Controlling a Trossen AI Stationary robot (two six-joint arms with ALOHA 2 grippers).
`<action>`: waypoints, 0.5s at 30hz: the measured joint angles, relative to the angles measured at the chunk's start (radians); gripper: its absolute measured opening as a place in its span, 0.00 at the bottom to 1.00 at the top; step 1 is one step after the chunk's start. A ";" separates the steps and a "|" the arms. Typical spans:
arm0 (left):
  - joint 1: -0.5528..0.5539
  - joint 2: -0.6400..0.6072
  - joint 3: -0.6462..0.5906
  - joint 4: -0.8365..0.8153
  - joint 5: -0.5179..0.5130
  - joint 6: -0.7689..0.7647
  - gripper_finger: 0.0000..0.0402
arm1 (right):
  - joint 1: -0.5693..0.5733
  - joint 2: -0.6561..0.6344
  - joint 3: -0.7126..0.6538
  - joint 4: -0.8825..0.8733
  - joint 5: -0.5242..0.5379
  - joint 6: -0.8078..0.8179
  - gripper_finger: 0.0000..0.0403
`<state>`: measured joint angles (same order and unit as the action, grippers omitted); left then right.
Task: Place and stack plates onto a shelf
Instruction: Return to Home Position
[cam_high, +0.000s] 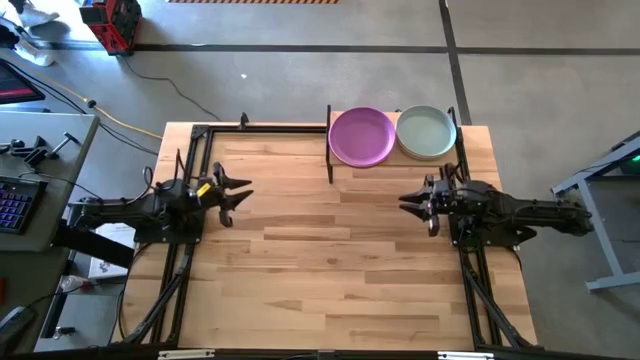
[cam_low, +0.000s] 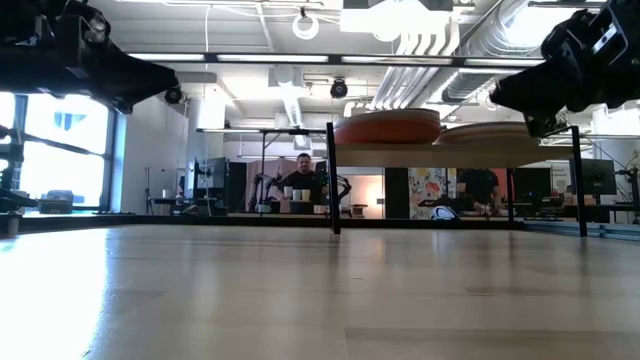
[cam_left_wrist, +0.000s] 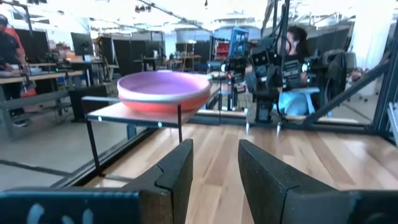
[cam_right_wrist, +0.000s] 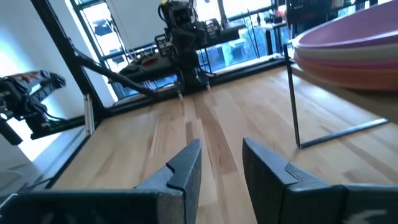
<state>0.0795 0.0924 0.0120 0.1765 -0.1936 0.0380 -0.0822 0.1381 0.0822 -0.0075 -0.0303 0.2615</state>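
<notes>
The shelf (cam_left_wrist: 124, 114), a pale board on thin black posts, stands at the table's far edge, right of the middle. Two stacks of plates rest on it. One has a magenta plate (cam_high: 361, 136) on top and the other a pale green plate (cam_high: 427, 132). In the low view the stacks show orange (cam_low: 388, 127) and cream (cam_low: 500, 135) sides. My left gripper (cam_high: 240, 195) hovers open and empty over the table's left side, pointing level toward the middle. My right gripper (cam_high: 410, 203) hovers open and empty on the right, just in front of the shelf.
A black metal frame (cam_high: 200, 130) runs along the table's far-left corner and both side edges. Bare wooden tabletop (cam_high: 330, 260) lies between the two arms and toward the near edge. People sit and stand in the room beyond the table.
</notes>
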 joint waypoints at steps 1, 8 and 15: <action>0.000 -0.008 0.000 0.000 0.000 0.000 0.29 | 0.000 -0.008 0.000 0.000 0.000 0.000 0.25; 0.000 -0.063 0.000 0.000 0.000 0.000 0.29 | 0.000 -0.049 0.000 -0.004 0.000 0.000 0.25; 0.000 -0.089 0.000 -0.001 0.000 0.000 0.29 | 0.000 -0.104 0.000 -0.008 0.000 0.000 0.25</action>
<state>0.0797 0.0036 0.0116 0.1757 -0.1936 0.0380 -0.0826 0.0341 0.0822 -0.0154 -0.0301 0.2615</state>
